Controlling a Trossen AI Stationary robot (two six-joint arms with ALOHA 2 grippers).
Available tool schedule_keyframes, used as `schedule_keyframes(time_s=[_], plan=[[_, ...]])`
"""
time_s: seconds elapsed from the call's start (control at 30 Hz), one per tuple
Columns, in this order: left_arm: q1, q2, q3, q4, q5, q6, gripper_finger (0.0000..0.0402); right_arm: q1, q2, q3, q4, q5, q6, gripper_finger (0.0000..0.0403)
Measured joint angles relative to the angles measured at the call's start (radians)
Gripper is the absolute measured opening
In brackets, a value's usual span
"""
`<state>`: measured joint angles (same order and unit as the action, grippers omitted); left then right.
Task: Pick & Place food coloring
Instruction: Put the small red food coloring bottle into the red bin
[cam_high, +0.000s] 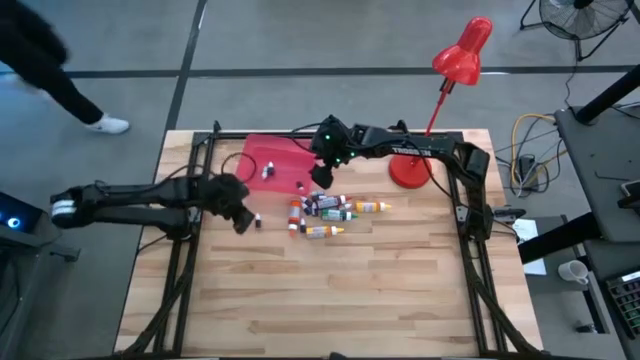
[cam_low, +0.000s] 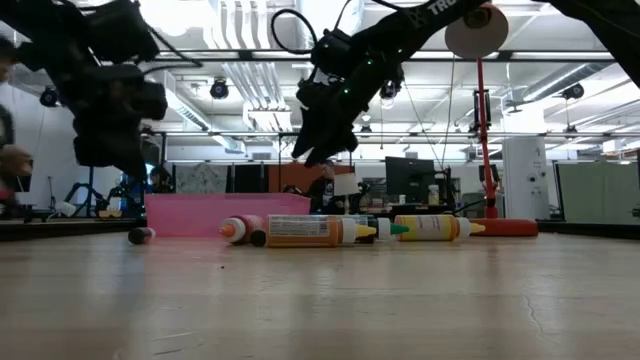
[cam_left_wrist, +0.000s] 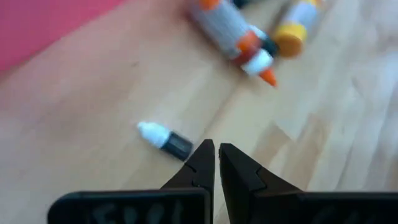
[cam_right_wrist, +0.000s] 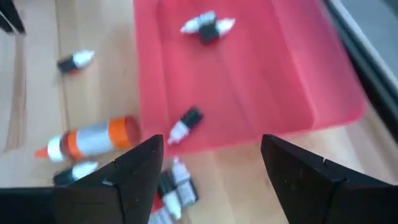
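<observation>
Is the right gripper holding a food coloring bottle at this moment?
No: the right gripper stands open and empty above the pink tray, where small bottles already lie.

Bench (cam_left_wrist: 112, 93): pale wood planks, grain running diagonally. Tray (cam_left_wrist: 43, 22): pink-red, one corner showing. Left gripper (cam_left_wrist: 216, 163): dark jaws closed together, holding nothing. Small bottle (cam_left_wrist: 165, 138): dark body, white cap, lying flat just beside the jaw tips. Large bottle (cam_left_wrist: 227, 28): grey label, orange band, white-and-orange nozzle, lying flat, well apart from the jaws. Yellow bottle (cam_left_wrist: 292, 31): lying beside the large one, blurred.
</observation>
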<state>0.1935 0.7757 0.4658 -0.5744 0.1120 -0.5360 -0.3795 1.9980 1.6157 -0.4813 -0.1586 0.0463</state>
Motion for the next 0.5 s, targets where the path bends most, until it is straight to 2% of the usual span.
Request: schedule_keyframes(time_s=[0.13,0.23,0.33,0.5], plan=[[-0.172,0.000,0.030,0.001,-0.142,0.137,0.0000,0.002,0.000,0.000,-0.026,-0.031,-0.039,0.0254],[-0.255,0.000,0.036,-0.001,-0.253,0.225,0.0000,0.004,0.000,0.000,-0.046,-0.039,-0.052,0.0248],[-0.276,0.009,0.036,-0.002,-0.287,0.232,0.0000,0.002,0.000,0.000,-0.074,-0.086,-0.058,0.0239],[-0.266,0.023,0.036,-0.004,-0.299,0.197,0.0000,0.002,-0.004,0.000,-0.112,-0.087,-0.084,0.0228]])
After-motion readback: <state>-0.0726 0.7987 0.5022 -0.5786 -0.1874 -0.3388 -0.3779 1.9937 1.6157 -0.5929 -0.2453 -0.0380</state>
